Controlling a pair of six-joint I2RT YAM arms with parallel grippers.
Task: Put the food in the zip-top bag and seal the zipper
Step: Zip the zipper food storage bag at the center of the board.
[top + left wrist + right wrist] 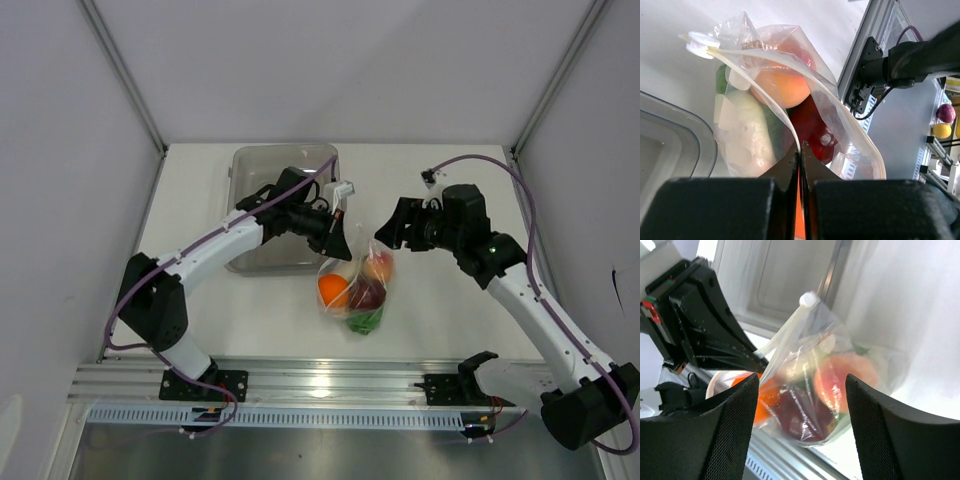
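Note:
The zip-top bag (pixel 356 285) stands near the table's middle with the food inside: an orange (pixel 333 290), a dark red bulb (pixel 366 293), a peach-coloured fruit (pixel 378 266) and green lettuce (pixel 365 321). My left gripper (pixel 340 245) is shut on the bag's mouth edge and holds it up. In the left wrist view the jaws (pixel 801 155) pinch one strip of the zipper (pixel 765 95), and the other strip curves away from it. A white radish (pixel 747 135) shows through the plastic. My right gripper (pixel 385 233) is open just right of the bag and touches nothing; the bag (pixel 840 345) lies beyond its fingers (pixel 735 435).
A rigid grey translucent tray (pixel 250 160) sits behind the left gripper at the back of the table. The aluminium rail (pixel 330 375) with both arm bases runs along the near edge. White walls close the sides and the back.

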